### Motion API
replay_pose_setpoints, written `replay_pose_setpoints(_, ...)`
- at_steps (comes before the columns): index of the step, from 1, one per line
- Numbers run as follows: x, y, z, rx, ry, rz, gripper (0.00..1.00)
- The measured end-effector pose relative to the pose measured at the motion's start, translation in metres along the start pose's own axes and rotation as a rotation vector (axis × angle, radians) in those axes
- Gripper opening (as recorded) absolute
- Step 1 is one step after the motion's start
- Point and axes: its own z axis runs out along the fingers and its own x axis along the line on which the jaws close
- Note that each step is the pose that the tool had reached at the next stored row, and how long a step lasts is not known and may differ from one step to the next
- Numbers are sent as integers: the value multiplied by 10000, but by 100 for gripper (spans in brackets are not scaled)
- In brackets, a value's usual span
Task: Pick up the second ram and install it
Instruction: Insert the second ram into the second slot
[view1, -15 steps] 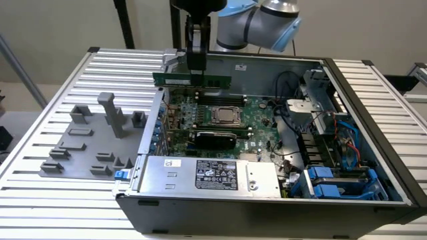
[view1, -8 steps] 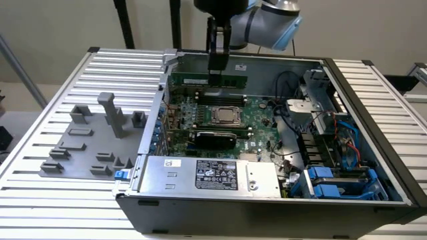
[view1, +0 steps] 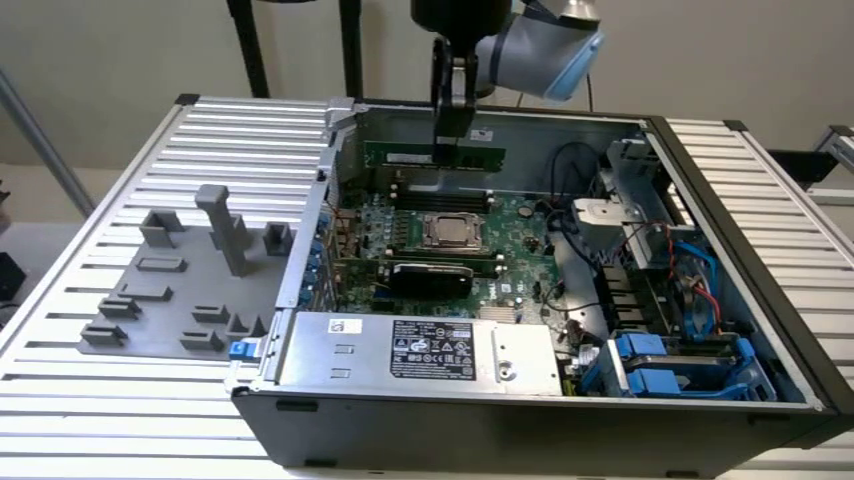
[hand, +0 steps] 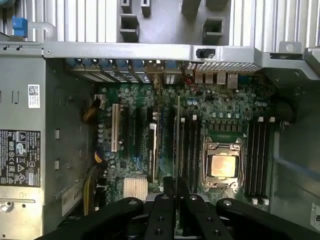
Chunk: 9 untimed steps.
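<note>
Gripper (view1: 454, 142) clamps the ram (view1: 400, 157) by the case (view1: 534, 435) wall opposite the power supply (view1: 414, 350); the wrist view adds the processor (hand: 222, 166) below.

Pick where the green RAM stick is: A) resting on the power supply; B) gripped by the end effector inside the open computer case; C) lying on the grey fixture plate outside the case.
B: the end effector is shut on the RAM stick, holding it on edge above the motherboard.

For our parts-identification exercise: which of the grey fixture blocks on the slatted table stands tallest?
The slim upright post; it rises well above the squat blocks around it on the grey fixture.
</note>
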Motion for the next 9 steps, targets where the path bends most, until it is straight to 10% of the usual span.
replay_pose_setpoints(9, -286, -121, 156, 0, -1, 0, 0)
